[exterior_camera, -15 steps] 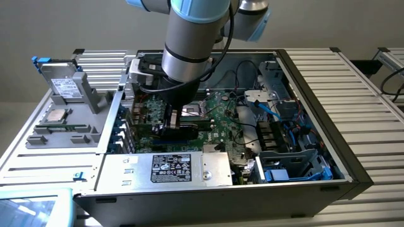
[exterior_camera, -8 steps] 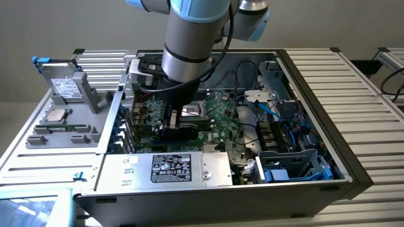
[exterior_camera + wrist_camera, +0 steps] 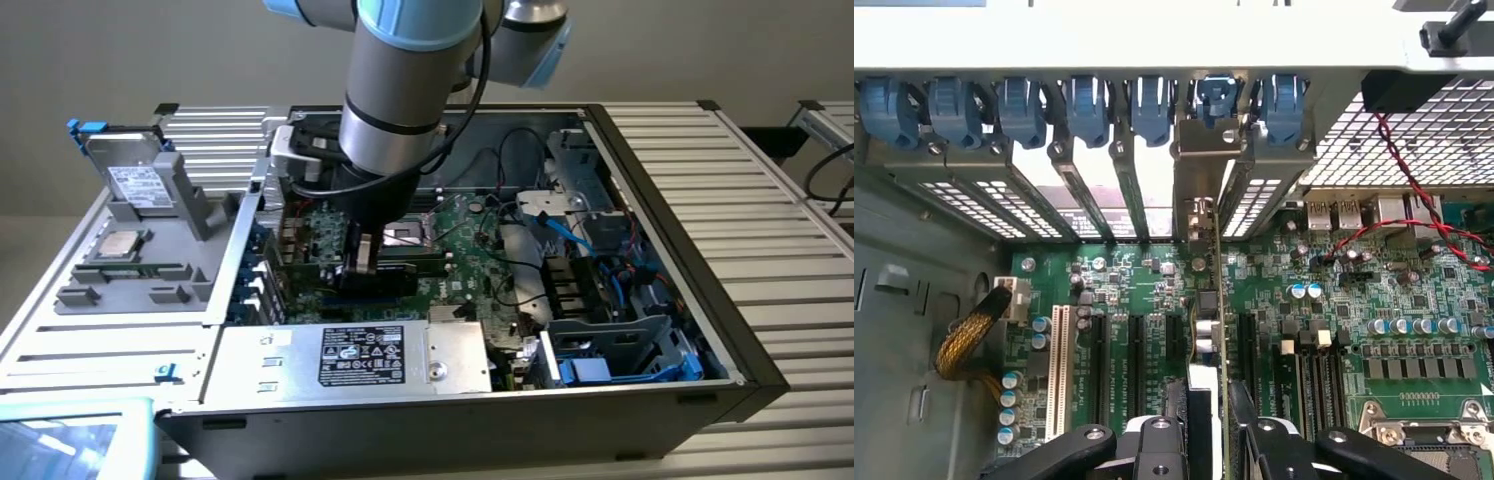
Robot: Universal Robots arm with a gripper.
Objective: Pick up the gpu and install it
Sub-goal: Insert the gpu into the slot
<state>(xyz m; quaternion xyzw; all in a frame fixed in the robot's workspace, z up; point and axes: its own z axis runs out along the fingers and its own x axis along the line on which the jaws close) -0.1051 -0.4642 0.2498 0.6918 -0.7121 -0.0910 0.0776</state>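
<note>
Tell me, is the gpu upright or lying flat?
Upright: the gpu stands on edge over the motherboard, gripped in the gripper, with its bracket toward the case's rear.

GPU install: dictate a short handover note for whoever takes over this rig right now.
Gripper: shut on the flat black rectangular gpu, down inside the open dark grey computer case.
Gpu: upright, seen edge-on over the green motherboard, with its silver metal bracket at the rear slot openings.
Done: card picked up and lined up at the expansion slots.
Left: full seating cannot be confirmed, and the card is not yet released.
</note>
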